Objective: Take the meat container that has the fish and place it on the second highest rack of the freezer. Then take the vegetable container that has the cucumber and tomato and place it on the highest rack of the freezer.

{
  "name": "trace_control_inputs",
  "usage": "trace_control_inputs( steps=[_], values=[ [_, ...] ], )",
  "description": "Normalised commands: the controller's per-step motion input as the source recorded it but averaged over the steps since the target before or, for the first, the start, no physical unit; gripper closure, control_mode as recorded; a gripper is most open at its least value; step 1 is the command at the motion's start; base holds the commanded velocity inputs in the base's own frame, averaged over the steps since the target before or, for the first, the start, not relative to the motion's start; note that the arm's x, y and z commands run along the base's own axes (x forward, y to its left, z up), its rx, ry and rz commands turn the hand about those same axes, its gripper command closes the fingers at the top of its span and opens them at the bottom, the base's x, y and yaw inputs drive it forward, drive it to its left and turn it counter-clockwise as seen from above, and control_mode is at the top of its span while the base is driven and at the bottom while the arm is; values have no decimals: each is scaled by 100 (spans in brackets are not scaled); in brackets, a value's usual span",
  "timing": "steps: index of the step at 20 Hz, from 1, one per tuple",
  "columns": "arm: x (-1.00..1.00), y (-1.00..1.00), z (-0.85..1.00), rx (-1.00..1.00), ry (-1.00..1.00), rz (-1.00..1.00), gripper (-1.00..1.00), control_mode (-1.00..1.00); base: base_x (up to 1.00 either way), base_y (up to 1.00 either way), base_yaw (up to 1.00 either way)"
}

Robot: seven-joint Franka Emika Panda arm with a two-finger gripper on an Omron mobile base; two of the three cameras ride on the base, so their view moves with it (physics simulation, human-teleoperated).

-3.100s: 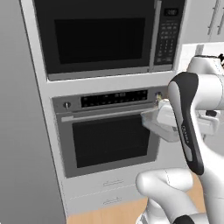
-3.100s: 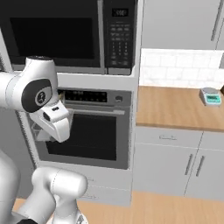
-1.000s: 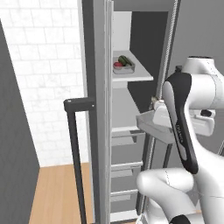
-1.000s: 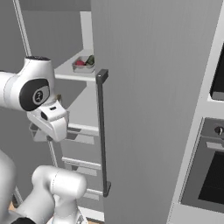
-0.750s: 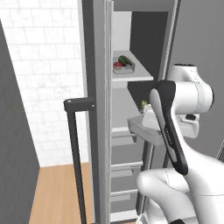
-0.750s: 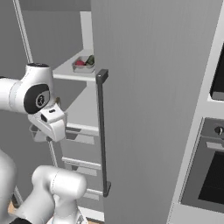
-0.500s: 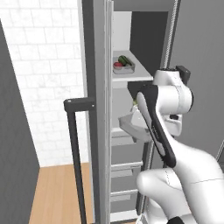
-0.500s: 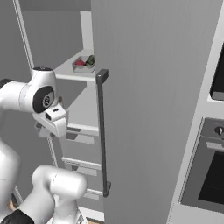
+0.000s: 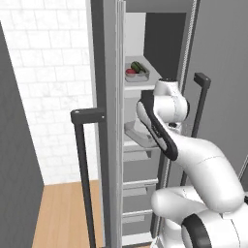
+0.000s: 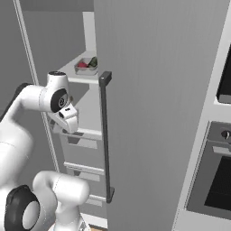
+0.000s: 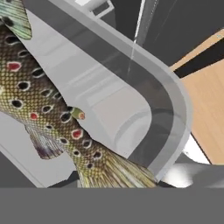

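Observation:
The meat container (image 9: 137,135) is a grey tray, carried at mid height just inside the open freezer, below the top rack. In the hand view its curved rim (image 11: 171,101) and the spotted fish (image 11: 40,103) lying in it sit very close to the camera. My gripper (image 10: 64,127) is shut on the tray's edge, with its fingers hidden behind the hand and forearm. The vegetable container (image 9: 137,70) with cucumber and tomato rests on the top rack (image 10: 87,64).
The freezer's left door with its dark handle (image 9: 82,160) stands open on my left. The right door and its long handle (image 10: 104,135) are close on my right. Drawers (image 9: 139,181) fill the freezer's lower part. An oven (image 10: 216,180) stands further right.
Since 3.1 s ago the base has turned from the oven to the freezer. Over the last second the arm has swung left, carrying the meat container in between the doors.

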Motion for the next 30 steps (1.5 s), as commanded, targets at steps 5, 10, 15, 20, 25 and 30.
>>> trace_control_inputs(
  steps=[5, 10, 15, 20, 25, 30],
  values=[
    [82, 0, -37, 0, 0, -5, 100, -100, 0, 0, 0],
    [64, 0, -46, 0, -2, -5, 100, -100, 0, 0, 0],
    [50, 0, -56, 0, -4, -4, 100, -100, 0, 0, 0],
    [44, 0, -30, 0, -7, -2, 100, -100, 0, 0, 0],
    [51, 0, -12, 0, -11, -2, 100, -100, 0, 0, 0],
    [66, 0, -8, 0, -5, -2, 100, -100, 0, 0, 0]
  ],
)
